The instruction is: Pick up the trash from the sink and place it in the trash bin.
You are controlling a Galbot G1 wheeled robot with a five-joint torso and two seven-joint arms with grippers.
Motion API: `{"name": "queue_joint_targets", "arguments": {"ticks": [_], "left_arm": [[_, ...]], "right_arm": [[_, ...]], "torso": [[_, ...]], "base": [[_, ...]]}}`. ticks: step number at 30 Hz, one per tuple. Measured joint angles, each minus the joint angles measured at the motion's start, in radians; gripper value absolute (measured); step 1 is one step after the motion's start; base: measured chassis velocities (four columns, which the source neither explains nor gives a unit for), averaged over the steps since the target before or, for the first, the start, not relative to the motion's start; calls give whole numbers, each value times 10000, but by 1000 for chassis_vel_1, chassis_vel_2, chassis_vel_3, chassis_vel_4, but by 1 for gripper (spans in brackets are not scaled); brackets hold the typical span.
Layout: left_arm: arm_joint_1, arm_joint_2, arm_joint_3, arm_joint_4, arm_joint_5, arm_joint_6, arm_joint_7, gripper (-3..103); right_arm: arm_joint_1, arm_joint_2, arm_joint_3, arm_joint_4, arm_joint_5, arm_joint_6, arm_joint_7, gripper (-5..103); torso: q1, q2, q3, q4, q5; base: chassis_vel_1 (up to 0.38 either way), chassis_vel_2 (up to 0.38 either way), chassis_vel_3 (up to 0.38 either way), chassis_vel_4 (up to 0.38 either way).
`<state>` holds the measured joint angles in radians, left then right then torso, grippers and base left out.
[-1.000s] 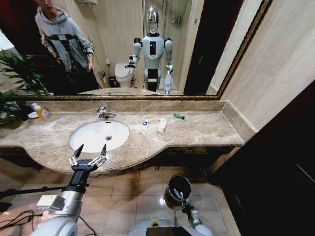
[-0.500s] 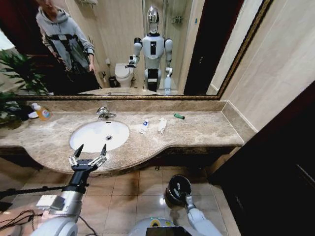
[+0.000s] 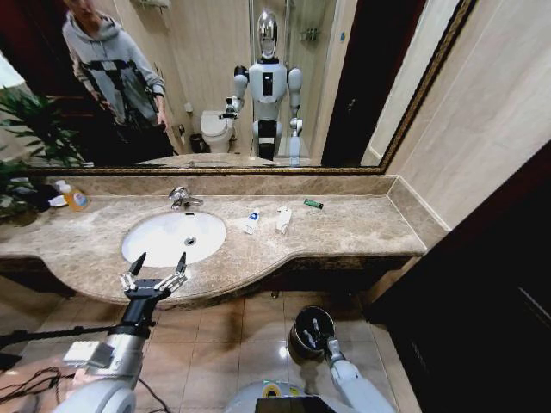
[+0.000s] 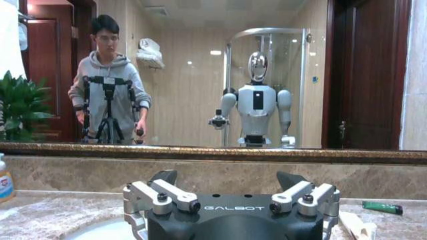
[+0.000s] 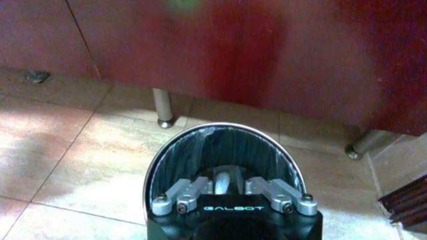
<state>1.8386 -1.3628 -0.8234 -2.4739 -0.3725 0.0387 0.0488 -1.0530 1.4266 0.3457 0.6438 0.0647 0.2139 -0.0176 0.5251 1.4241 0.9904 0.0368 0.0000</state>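
Three pieces of trash, a white tube with a blue mark [image 3: 251, 221], a crumpled white wrapper [image 3: 282, 219] and a small dark-green stick [image 3: 313, 204], lie on the beige-brown marble countertop [image 3: 344, 228] beside the oval white ceramic sink [image 3: 174, 237], while the left gripper [image 3: 156, 266] hovers spread wide at the counter's front edge and the right gripper [image 3: 319, 333], its fingers close together, hangs over the round dark metal trash bin [image 3: 303, 323] on the tiled floor [image 3: 250, 344].

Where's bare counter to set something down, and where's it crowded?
Free: the marble countertop from the dark-green stick to the right end wall, and the front strip between the sink and the counter edge, though the open left gripper hovers there. Crowded: just right of the sink, a white tube and crumpled wrapper; the far left corner, an orange bottle.
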Motion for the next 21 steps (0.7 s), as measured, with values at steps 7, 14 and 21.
{"name": "queue_joint_targets", "arguments": {"ticks": [7,14,21], "left_arm": [[0,0,0,0,0,0,0,100],[0,0,0,1,0,0,0,100],[0,0,0,0,0,0,1,100]], "right_arm": [[-251,5,41,582,125,-52,207,45],[-1544,-209,42,2912,349,-711,718,72],[-3409,-653,206,6107,915,-951,989,97]], "torso": [[0,0,0,0,1],[0,0,0,-1,1],[-1,0,-1,0,1]], "base": [[0,0,0,0],[0,0,0,0],[0,0,0,0]]}}
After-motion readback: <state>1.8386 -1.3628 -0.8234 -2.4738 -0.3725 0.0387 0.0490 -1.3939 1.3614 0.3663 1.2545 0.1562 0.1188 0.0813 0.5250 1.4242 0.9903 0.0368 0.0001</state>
